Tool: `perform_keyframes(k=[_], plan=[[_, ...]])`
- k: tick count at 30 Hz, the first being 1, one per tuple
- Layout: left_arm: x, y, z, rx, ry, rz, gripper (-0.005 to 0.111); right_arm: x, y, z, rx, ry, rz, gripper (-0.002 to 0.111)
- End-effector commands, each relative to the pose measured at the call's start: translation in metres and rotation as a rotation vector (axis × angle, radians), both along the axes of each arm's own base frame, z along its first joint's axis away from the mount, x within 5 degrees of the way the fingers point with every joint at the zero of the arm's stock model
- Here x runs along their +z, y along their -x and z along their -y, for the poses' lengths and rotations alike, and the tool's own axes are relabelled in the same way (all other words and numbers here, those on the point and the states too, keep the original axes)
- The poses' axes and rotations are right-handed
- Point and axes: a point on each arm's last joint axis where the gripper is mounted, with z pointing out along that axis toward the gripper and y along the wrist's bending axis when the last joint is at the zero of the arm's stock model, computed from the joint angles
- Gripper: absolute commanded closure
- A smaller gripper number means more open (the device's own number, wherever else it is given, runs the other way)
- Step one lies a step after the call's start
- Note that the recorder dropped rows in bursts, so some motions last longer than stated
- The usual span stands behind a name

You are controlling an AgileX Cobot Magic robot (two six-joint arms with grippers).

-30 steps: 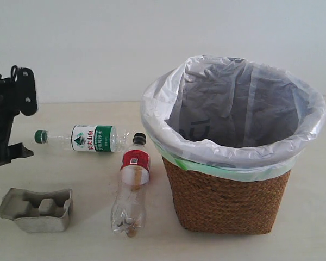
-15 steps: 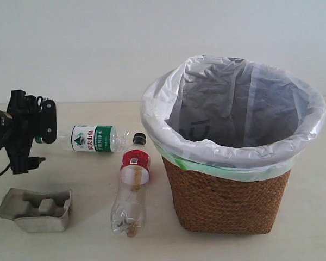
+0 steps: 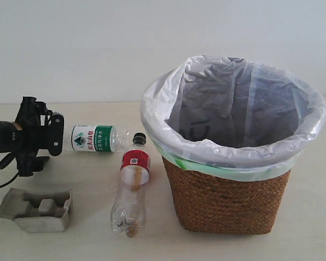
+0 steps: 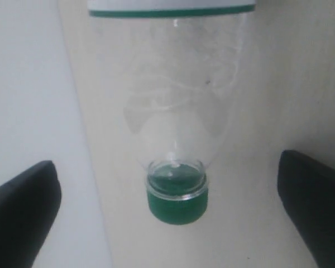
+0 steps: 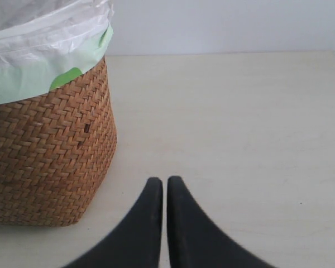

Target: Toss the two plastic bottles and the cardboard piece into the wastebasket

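**Q:** What setting is shown?
**A:** A pale beige table (image 3: 87, 179) before a plain white wall. The wastebasket (image 3: 228, 201) fills the right half of the exterior view. The green-capped bottle (image 3: 95, 138) lies on its side left of centre, and the red-label bottle (image 3: 131, 187) lies below it at centre. The cardboard piece (image 3: 37, 209) sits in the lower left corner. None of the three is in the wastebasket.

**Q:** How do the jaws stand?
**A:** The left jaws are wide apart, one on each side of the green cap (image 4: 177, 204), touching nothing. The right jaws are pressed together and empty, over bare table beside the wastebasket.

**Q:** How should the green-capped bottle handle, and where is the hold?
**A:** It looks empty, so it is probably light, thin-walled, smooth, and apt to roll or dent. The neck just behind the cap seems the stiffest place to grip; the rounded shoulder may slip.

**Q:** What room is there to move?
**A:** Open table surrounds the cap. The red-label bottle's cap lies near the green-capped bottle's base. The plastic bag (image 3: 233, 152) folds over a high rim, which a lift must likely clear.
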Motion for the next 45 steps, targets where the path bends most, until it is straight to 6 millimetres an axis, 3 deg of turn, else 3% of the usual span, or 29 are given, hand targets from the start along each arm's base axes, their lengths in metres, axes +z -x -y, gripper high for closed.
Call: perform_keyframes(k=[1,11,22,24,27,31,36,40,45], plan=[[-0.003,-0.006,0.0,0.02,0.035,0.076,-0.002,0.001,0.0,0.001,-0.006,0.01,0.01,0.108],[-0.027,-0.005,0.0,0.021,0.032,0.045,-0.002,0.001,0.0,0.001,-0.006,0.01,0.01,0.108],[-0.037,-0.005,0.0,0.025,0.032,0.027,-0.001,0.001,0.0,0.001,-0.006,0.01,0.01,0.108],[-0.036,-0.006,0.0,0.025,0.033,0.047,0.005,0.001,0.0,0.001,-0.006,0.01,0.01,0.108],[-0.034,-0.007,0.0,0.033,0.039,0.075,0.032,0.001,0.0,0.001,-0.006,0.01,0.01,0.108],[-0.034,-0.007,-0.005,0.128,0.087,0.072,0.098,0.001,0.0,0.001,-0.006,0.01,0.01,0.108],[-0.028,-0.009,-0.009,0.202,0.12,0.118,0.103,0.001,0.0,0.001,-0.006,0.01,0.01,0.108],[-0.009,-0.011,-0.009,0.215,0.141,0.166,0.103,0.001,0.0,0.001,-0.006,0.01,0.01,0.108],[0.046,-0.008,-0.008,0.342,0.407,0.242,0.103,0.001,0.0,0.001,-0.006,0.01,0.012,0.108]])
